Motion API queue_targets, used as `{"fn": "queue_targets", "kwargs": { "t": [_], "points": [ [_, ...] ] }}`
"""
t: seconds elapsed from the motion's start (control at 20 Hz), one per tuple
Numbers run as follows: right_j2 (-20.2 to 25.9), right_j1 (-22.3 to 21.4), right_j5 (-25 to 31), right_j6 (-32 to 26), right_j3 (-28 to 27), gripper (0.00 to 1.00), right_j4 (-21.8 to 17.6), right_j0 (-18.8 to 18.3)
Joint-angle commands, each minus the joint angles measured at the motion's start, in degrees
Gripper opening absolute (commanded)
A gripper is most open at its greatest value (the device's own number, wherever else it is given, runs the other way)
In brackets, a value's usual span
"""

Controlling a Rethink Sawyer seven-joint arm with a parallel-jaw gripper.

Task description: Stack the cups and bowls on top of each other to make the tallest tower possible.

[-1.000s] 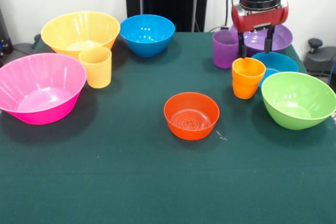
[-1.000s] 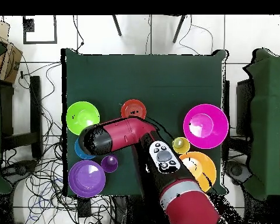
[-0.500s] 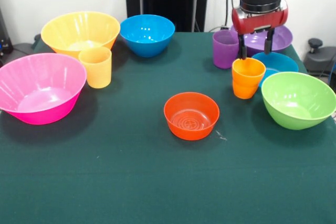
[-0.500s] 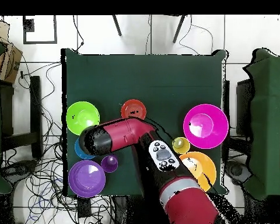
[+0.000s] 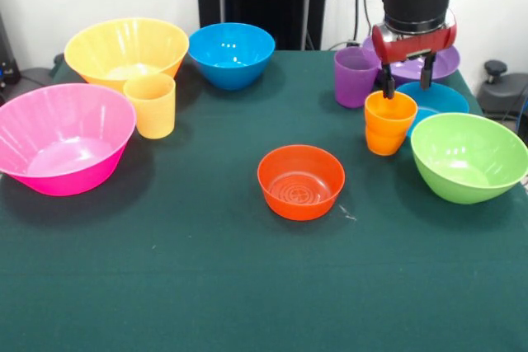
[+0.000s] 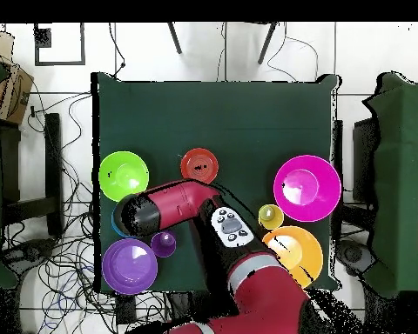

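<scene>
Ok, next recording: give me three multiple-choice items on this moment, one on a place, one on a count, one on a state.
1. What does the gripper hang over?
A. pink bowl
B. orange cup
C. lime green bowl

2. How many cups stand on the table?
A. two
B. three
C. five

3. What is in the small red-orange bowl?
A. a cup
B. another bowl
C. nothing

Answers:
1 B: the gripper's fingers straddle the orange cup at its rim.
2 B: orange, purple cup and yellow-orange cup.
3 C: its ribbed bottom shows bare.
</scene>
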Motion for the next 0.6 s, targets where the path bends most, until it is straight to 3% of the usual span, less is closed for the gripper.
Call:
{"fn": "queue_targets", "kwargs": {
  "t": [0.05,0.6],
  "points": [
    [-2.4,4.1,-4.8,2.7,0.1,1.00,-5.0,2.2],
    [-6.2,6.3,-10.2,5.6,0.5,1.00,-5.6,5.8]
  ]
}}
